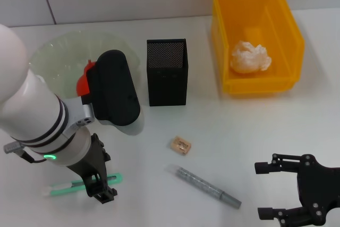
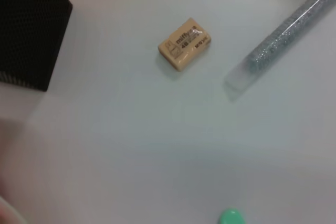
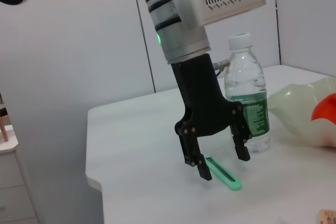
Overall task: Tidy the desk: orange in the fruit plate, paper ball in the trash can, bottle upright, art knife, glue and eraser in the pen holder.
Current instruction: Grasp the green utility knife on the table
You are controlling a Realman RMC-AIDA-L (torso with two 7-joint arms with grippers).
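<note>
Left end effector open over art knife | erasers: 1

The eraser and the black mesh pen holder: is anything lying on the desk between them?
No. In the head view the eraser and the pen holder are separated only by bare white desk; the left wrist view shows the same.

The left arm is being held out over the table from its near left corner, forearm slanting downward. The left gripper is being pointed straight down near the table's front edge, its fingers being kept spread apart, tips close to the table surface with the green art knife between them. The right gripper is being held low at the table's near right corner, fingers being kept wide apart and pointed leftward.
</note>
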